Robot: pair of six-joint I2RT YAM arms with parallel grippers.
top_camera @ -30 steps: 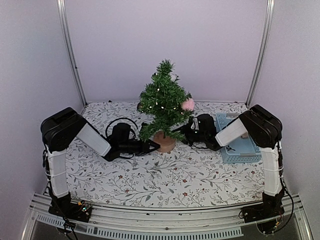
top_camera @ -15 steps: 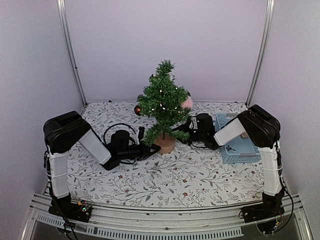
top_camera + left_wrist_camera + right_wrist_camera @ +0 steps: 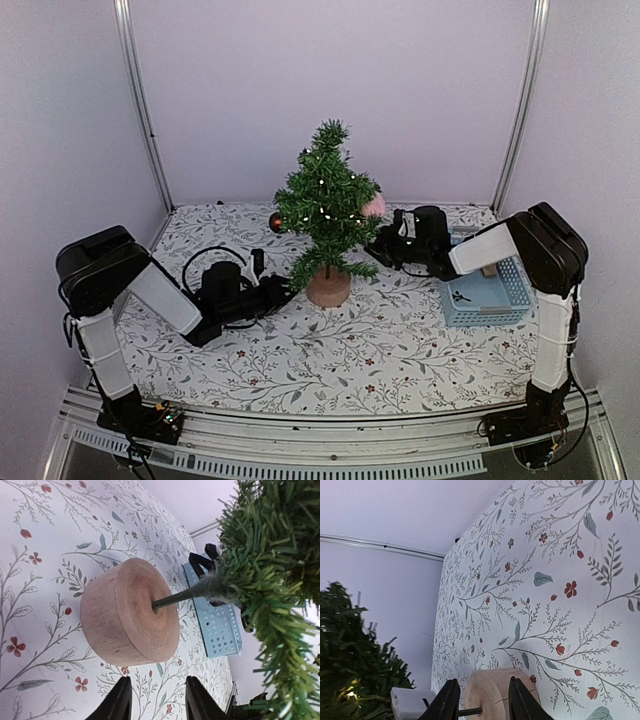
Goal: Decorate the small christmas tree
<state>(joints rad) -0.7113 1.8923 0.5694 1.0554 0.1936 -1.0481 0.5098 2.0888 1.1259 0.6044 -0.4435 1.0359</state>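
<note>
Counter (image 3: 330, 350) centre holds the small christmas tree (image 3: 325, 215), upright on its wooden base (image 3: 328, 288), a pink pompom (image 3: 375, 206) and red bauble (image 3: 275, 220) in its branches. The left gripper (image 3: 157, 687) lies low just left of the base, jaws partly apart and empty; the right gripper (image 3: 378, 248), near the tree's right side, is likewise parted and empty.

Bright diffuse light, faint soft shadows, small christmas tree (image 3: 280, 630) blurred close to wrist lens

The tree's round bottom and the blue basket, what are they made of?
The round base looks like bare, unvarnished wood: pale tan with faint grain lines. The blue basket is probably plastic: smooth, even colour, with rows of small holes.
</note>
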